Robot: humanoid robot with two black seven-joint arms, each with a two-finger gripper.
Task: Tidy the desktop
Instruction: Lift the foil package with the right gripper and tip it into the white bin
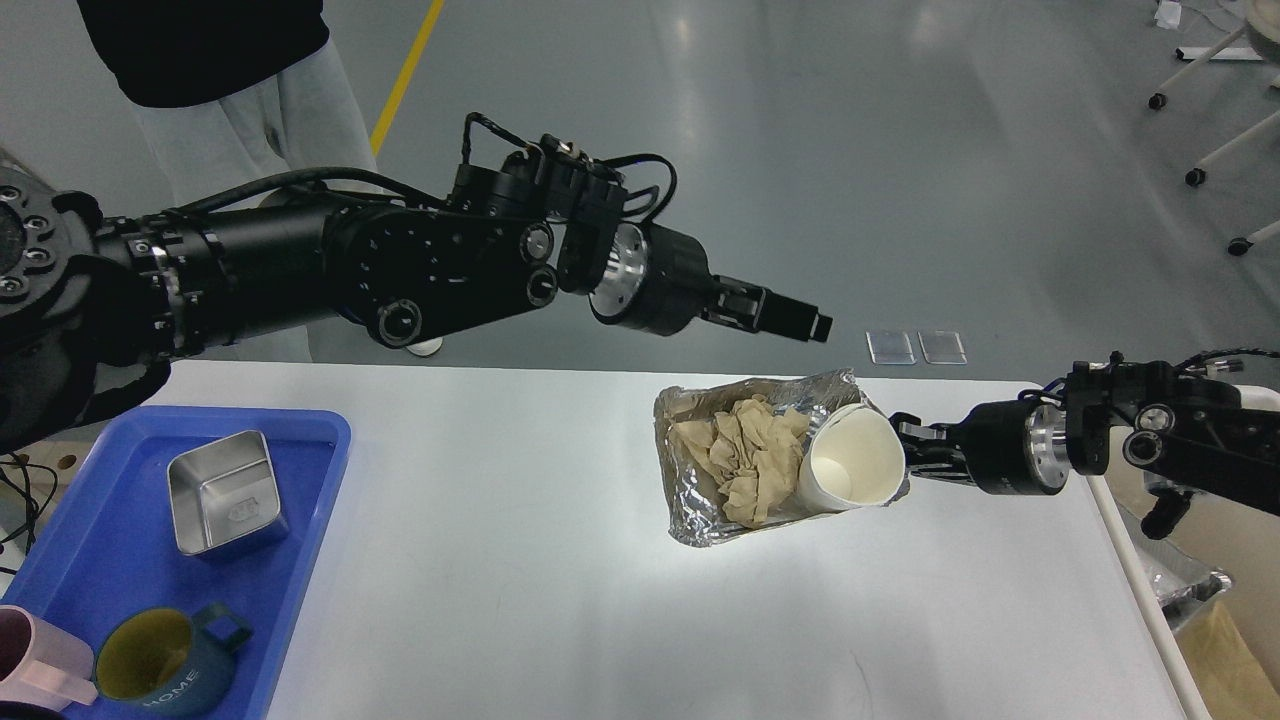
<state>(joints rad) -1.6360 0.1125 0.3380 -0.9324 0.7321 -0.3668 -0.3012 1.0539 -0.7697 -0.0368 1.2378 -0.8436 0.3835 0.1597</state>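
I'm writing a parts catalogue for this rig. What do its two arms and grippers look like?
Both arms are matte black, built of rounded segments with circular joint caps and small bolts. Each wrist carries a polished silver ring. Thin black cables loop over both. The left gripper and right gripper are black with slim fingers.

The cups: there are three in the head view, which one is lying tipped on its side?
The white paper cup on the crumpled silver foil, its mouth facing the camera. The dark teal mug and pink mug stand upright in the blue plastic tray.

desktop (520, 600) | white, matte, wide | flat, rounded corner at far left
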